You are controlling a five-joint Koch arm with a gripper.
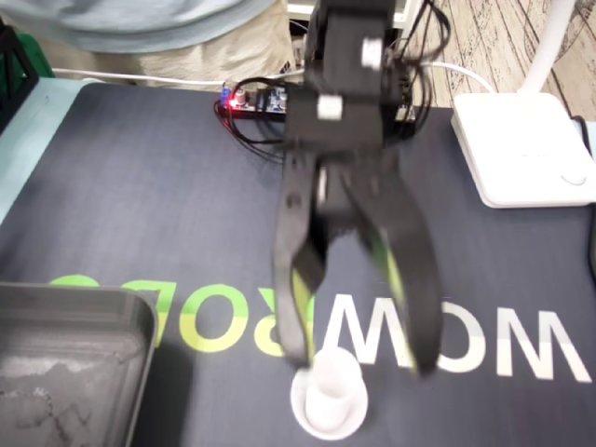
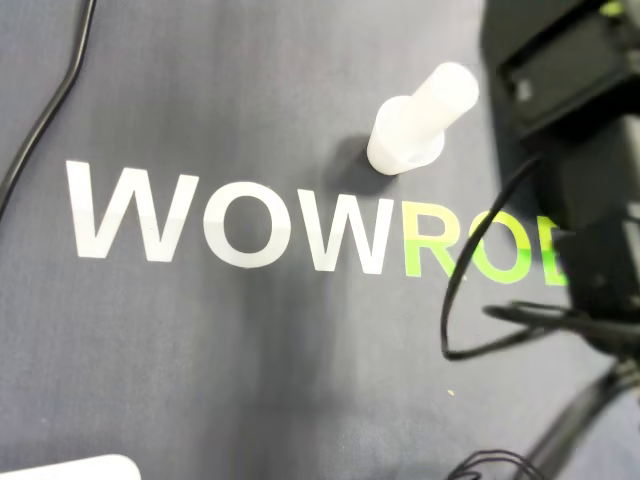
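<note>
- The pincer (image 1: 361,363) is part open with nothing in it, tips pointing down at the mat (image 1: 140,205).
- The white peg (image 1: 328,396) sits just under the tips, off-centre towards the jaw on the left in the fixed view.
- The peg stands upright on its wide base, so I reckon nudge sideways, then drop straight down.

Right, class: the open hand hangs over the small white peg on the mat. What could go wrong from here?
1. The peg sits nearer one finger of the hand, not centred, so closing may knock it over instead of gripping it.
2. The hand looks blurred, which suggests quick motion, so it might strike the mat.
3. The loose black cable beside the arm could snag.
</note>
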